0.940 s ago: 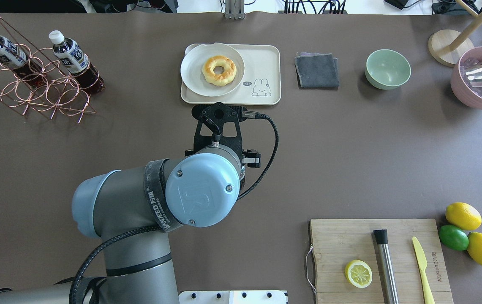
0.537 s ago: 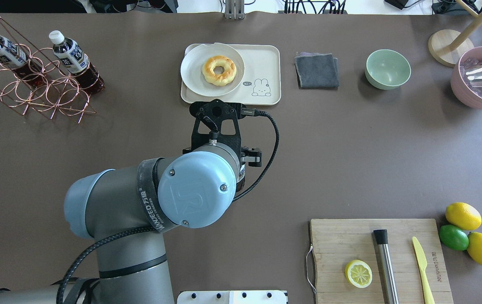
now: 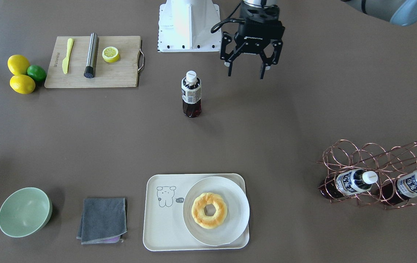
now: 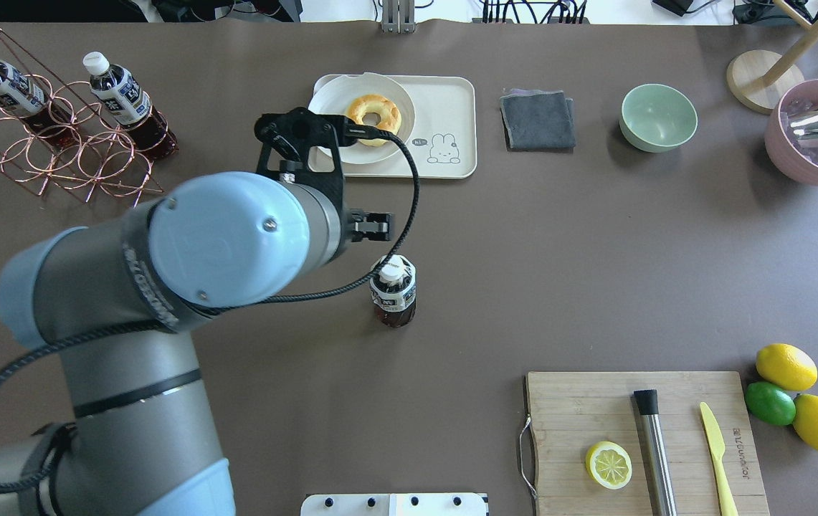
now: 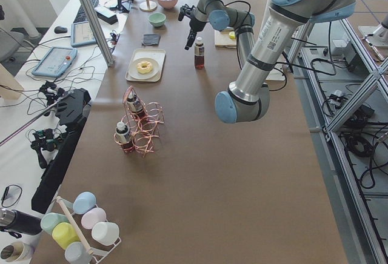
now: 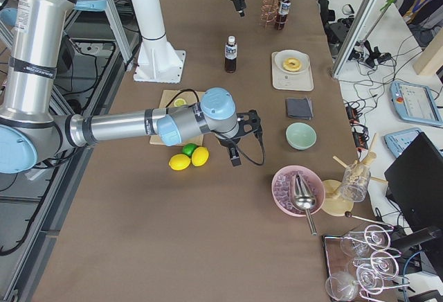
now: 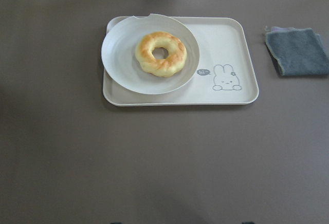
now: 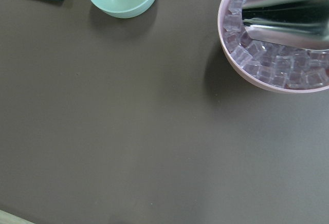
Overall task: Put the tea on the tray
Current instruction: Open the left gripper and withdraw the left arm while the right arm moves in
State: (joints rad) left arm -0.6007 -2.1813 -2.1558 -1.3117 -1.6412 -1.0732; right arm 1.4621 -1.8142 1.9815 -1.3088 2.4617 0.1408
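One tea bottle stands upright on the bare table, also seen in the overhead view, well short of the tray. The cream tray with the line-drawn animal carries a white plate with a doughnut. My left gripper is open and empty, raised above the table beside the bottle and apart from it. The left wrist view shows the tray and no fingers. My right gripper shows only in the exterior right view, near the lemons; it is open and empty.
Two more tea bottles lie in a copper wire rack at the far left. A grey cloth, green bowl and pink ice bowl line the far side. A cutting board and lemons lie near right.
My left arm has swung left and away from the table's middle. The bottle that was hidden beneath the wrist now stands in plain view, free of the gripper.
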